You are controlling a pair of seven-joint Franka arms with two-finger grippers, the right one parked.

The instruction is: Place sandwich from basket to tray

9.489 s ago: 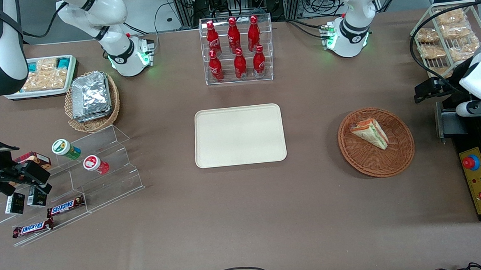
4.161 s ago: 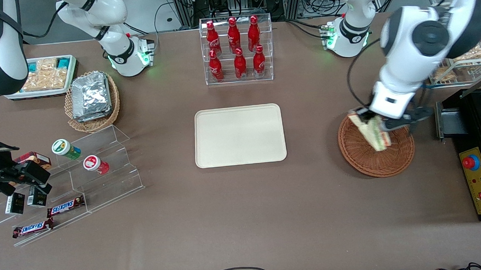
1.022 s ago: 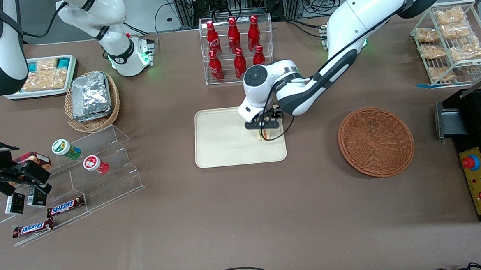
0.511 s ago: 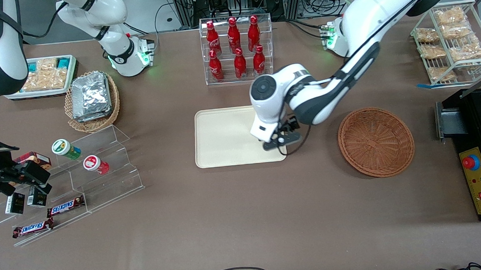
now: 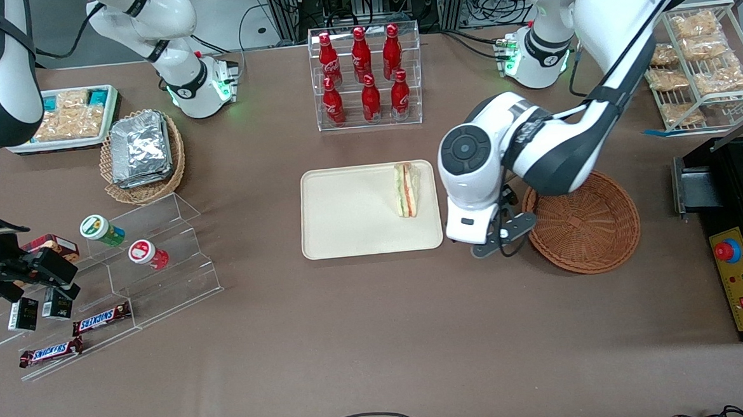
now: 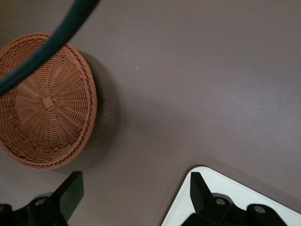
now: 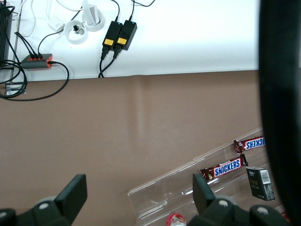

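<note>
One sandwich (image 5: pixel 407 189) sits on your cream tray (image 5: pixel 346 213), a white-bread wedge standing on edge with its orange, red and green layers facing up, close to the tray rim that faces the working arm's end of the table. Nothing grips it. The round reddish-brown wicker basket (image 5: pixel 585 223) lies on the brown table (image 5: pixel 378 335) toward the working arm's end, well apart from the sandwich, and you can see its woven floor bare in the front view; in the left wrist view the basket (image 6: pixel 44 103) also shows nothing inside.

Your gripper (image 5: pixel 497 237) hangs above the strip of table between the tray and the basket, nearer to the front camera than the sandwich. In the left wrist view the gripper (image 6: pixel 134 197) has its two dark fingers (image 6: pixel 70 190) spread wide with only tabletop between them, and one fingertip lies over the rounded corner of the tray (image 6: pixel 235 186).

Farther from the front camera than the tray, you have a clear rack of red bottles (image 5: pixel 364 75). Toward the parked arm's end lie a tan oval basket of foil packets (image 5: pixel 141 154) and a clear stepped stand (image 5: pixel 151 258) with Snickers bars (image 5: pixel 101 320).
</note>
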